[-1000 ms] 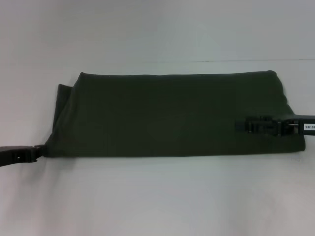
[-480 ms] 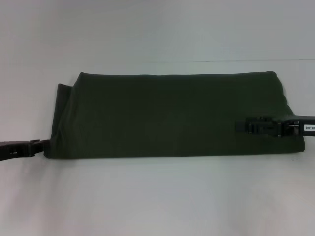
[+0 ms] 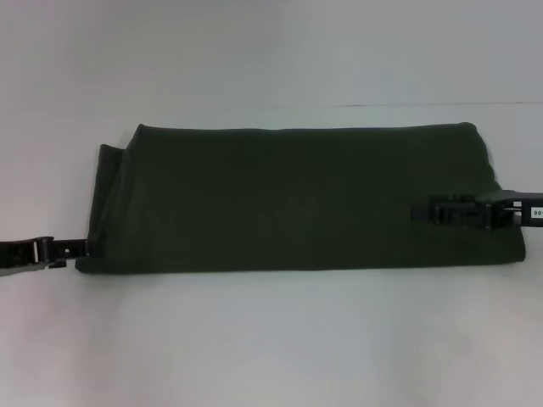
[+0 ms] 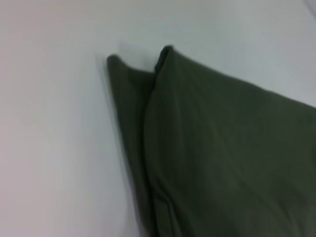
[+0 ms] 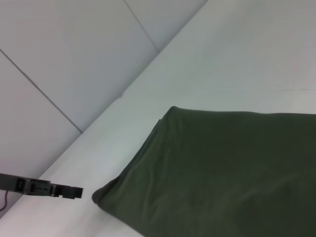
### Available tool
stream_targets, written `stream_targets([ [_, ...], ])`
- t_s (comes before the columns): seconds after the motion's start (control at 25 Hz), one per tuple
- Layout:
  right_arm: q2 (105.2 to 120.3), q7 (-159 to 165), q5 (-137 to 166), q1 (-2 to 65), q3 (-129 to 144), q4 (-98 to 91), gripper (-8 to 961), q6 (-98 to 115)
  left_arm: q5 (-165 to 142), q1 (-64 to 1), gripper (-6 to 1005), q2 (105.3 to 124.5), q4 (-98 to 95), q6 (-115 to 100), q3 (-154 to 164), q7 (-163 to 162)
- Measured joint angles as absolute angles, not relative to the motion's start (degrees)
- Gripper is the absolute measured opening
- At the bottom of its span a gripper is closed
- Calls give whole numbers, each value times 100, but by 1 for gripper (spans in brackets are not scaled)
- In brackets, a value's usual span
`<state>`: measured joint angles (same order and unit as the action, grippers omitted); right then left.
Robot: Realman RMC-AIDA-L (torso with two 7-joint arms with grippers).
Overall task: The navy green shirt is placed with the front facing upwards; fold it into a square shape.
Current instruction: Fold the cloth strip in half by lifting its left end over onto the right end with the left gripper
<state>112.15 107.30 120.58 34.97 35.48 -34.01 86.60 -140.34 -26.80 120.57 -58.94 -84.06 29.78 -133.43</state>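
A dark olive-green shirt (image 3: 297,199) lies folded into a long, flat band across the middle of a white bench (image 3: 271,339), running from 9 o'clock to 3 o'clock in the head view. No lettering or label shows on its upper side. At the 9 o'clock end, an under layer sticks out a little past the top layer, forming a stepped edge; the left wrist view shows these two layers (image 4: 148,123) lying one over the other with their corners slightly lifted.

The left hand (image 3: 72,248) sits low at about 8 o'clock, its tip just touching or just beside the near left corner of the shirt; whether it is open or closed cannot be told. The right wrist view shows it as a thin dark bar (image 5: 49,189) just short of that corner.

The right hand (image 3: 424,214) reaches in from 3 o'clock and rests over the shirt's right end, near the front edge. Its state cannot be told either.
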Motion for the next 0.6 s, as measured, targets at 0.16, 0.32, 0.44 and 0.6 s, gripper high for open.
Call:
stream_targets([
  [0.16,11194,10689,12087,3531,3592,-3403,806,8834,-14198,-2790,702,12041,-5742,-8448,3004,-13574],
  [0.32,11178,10578,12096,3552,3624,-3420,812,9070,-14235,-2846,837,12039,-5608,-8400,3006,-13665],
  [0.44,11162,10529,12077,3553,3625,-3478,816,9227,-14245,-2863,871,12040,-5564,-8360,3006,-13725],
  [0.6,11159,10528,12073,3557,3627,-3537,822,9298,-14276,-2881,895,12035,-5508,-8341,3011,-13779],
])
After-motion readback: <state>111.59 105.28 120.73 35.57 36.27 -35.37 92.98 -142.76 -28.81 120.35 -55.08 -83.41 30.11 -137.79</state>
